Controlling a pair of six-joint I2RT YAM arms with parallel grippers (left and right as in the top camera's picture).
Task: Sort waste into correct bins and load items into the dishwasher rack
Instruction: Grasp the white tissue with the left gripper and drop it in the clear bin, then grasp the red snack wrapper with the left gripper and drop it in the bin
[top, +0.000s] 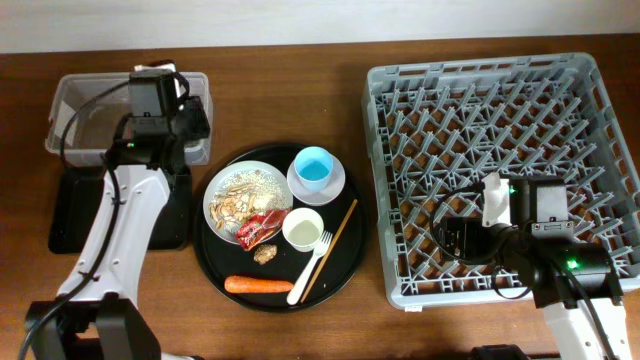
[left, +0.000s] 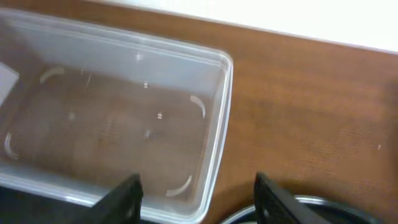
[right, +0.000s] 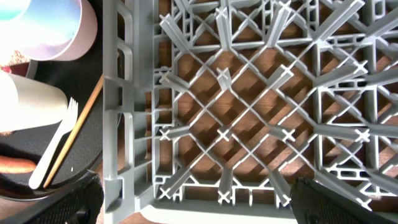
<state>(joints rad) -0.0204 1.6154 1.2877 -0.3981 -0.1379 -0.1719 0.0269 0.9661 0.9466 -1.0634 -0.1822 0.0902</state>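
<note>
Round black tray (top: 340, 265) holds plate (top: 211, 208), light-blue cup (top: 313, 165) on saucer (top: 340, 180), carrot (top: 258, 285)

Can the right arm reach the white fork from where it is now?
Probably yes. The right gripper hangs open over the left half of the dishwasher rack; the white fork lies uncovered past the rack's left wall on the round tray. The chopstick and white cup beside it crowd the grasp.

Large round black tray (top: 214, 250), left of centre on the brown wood-grain worktop (top: 300, 100). Pale wall strip (top: 300, 20) borders the worktop's far edge, seen overhead and from the left wrist.
</note>
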